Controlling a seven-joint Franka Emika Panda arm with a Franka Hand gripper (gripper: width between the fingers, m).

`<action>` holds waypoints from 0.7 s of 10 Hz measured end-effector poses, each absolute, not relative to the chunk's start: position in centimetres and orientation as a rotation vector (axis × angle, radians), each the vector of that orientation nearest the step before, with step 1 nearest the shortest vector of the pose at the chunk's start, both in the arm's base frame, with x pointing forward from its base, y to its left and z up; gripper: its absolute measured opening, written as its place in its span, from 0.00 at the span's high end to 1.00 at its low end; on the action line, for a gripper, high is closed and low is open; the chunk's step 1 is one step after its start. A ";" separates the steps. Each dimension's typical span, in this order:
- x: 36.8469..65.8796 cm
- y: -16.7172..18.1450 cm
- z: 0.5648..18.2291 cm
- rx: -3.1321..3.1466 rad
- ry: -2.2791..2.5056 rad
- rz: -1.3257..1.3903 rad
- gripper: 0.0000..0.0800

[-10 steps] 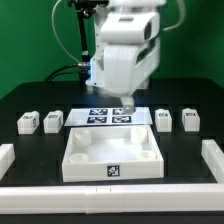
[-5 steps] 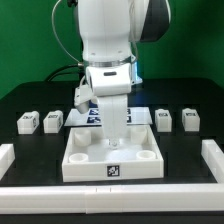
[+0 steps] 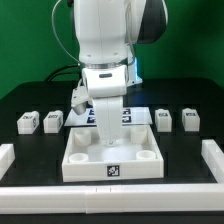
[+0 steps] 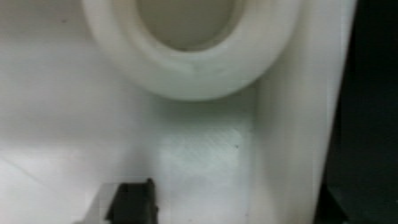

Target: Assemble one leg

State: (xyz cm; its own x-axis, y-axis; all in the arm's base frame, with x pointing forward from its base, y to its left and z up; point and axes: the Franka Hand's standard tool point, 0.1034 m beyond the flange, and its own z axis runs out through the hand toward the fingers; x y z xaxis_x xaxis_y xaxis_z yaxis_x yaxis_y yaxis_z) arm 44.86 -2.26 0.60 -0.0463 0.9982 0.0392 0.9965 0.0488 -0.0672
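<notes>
Down at the tray the gripper straddles its back wall; whether the jaws are spread or clamped I cannot tell. Its wrist view shows a round socket close by, perhaps one dark fingertip. Each leg sits outside the tray on the black table, two per side.
</notes>
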 end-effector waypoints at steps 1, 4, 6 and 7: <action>44.8 -2.3 0.6 -2.116 -2.219 0.034 0.72; 45.2 -2.3 0.7 -2.124 -2.227 0.018 0.93; 45.2 -2.3 0.8 -2.125 -2.228 0.016 0.93; 45.2 -2.3 0.8 -2.126 -2.228 0.016 0.93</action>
